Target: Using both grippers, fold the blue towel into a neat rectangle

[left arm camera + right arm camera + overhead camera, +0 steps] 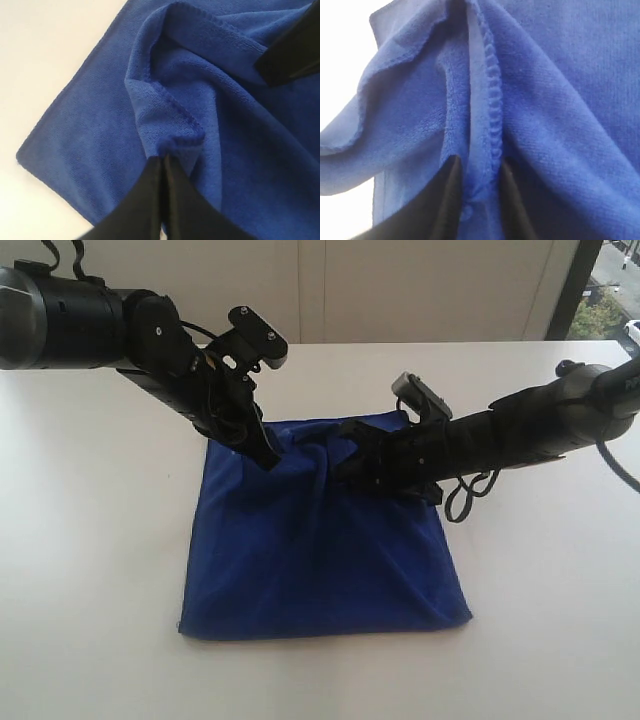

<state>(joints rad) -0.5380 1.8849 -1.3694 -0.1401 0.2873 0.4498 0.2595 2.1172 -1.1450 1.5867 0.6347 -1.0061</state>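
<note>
Left arm: enters from the upper left of the exterior view and slopes down across the table (90, 540), wrist bent steeply. The left gripper (268, 454) is planted at the far edge of the blue towel (320, 550). In the left wrist view its fingers (145, 200) are pressed together with a puckered fold of towel pinched at their tips, and the hem curls up and around the pinch.

Right arm: enters from the right, runs low and nearly level, with a cable loop (470, 495) hanging under it. The right gripper (350, 458) is at the same far edge, near the left one but not touching it. In the right wrist view its fingers (445, 205) stand apart with a stitched ridge of towel lying between them. Cloth fills the gap, so possibly a loose hold; I cannot tell whether they press on it.

Towel: lies roughly square at mid-table, near edge flat, far edge drawn up into creases that converge on both claws.

Poorly seen:
- Both arms are cut off at the frame edges.
- In the exterior view the black fingertips merge with dark cloth.
- The towel's far edge is partly hidden behind the wrists.
</note>
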